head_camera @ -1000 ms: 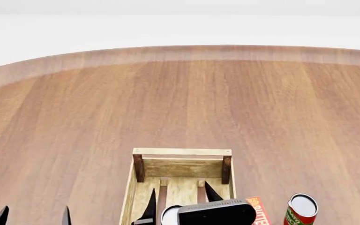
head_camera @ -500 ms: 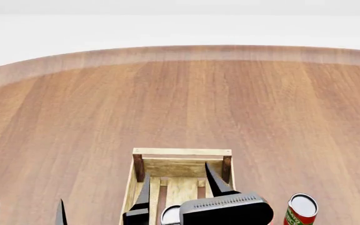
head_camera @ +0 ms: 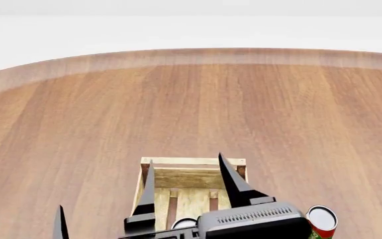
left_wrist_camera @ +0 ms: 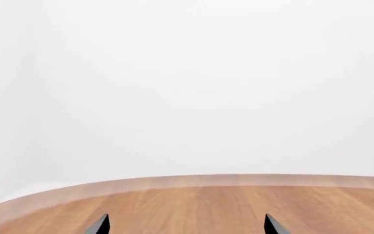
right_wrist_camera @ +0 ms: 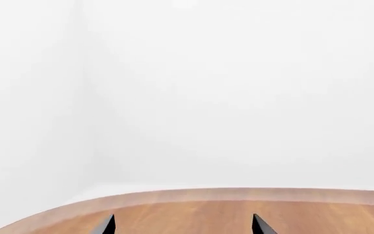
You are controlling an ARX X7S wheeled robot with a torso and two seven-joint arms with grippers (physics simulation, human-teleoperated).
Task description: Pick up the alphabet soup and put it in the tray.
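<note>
A rounded wooden table [head_camera: 191, 109] fills most of the head view, its curved far edge running across the upper part of the frame against a plain white background. Most of the tabletop is bare wood, with wide open room left, right and beyond.

At lower center sits the tray [head_camera: 192, 162], a light slatted wooden crate with darker corner posts. The right gripper [head_camera: 185, 186] hangs over it, its two black fingers spread wide apart and holding nothing.

Just below, at the bottom edge, a sliver of silver-white lid shows between gripper parts: the alphabet soup [head_camera: 185, 223], inside the tray's outline; its label is hidden.

At lower right, just beside the tray, stands a red-and-green can [head_camera: 321, 221]; no writing is legible.

At lower left, the left gripper [head_camera: 22, 221] shows two separated tips, released and empty.

Both wrist views show only fingertips, table rim and white wall.
</note>
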